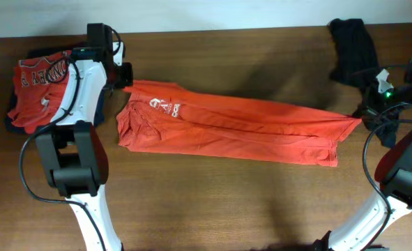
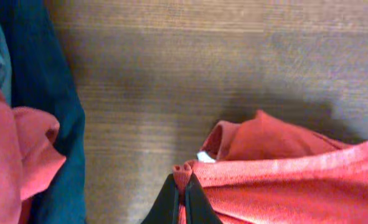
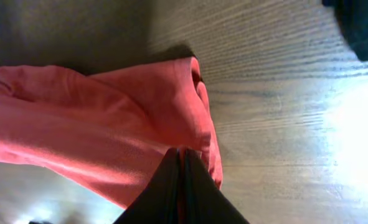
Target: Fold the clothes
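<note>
The T-shirt (image 1: 240, 129) is orange-red with white logo (image 1: 165, 107), the table (image 1: 226, 202) brown wood-grain.

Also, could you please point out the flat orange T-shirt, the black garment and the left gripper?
flat orange T-shirt (image 1: 240, 129), overhead view, torso.
black garment (image 1: 352, 49), overhead view, centre.
left gripper (image 2: 185, 186), left wrist view, between fingertips.

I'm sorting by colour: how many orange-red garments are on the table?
2. The stretched shirt lies across the middle; the lettered shirt sits crumpled at far left. Others may be hidden beneath it.
</note>
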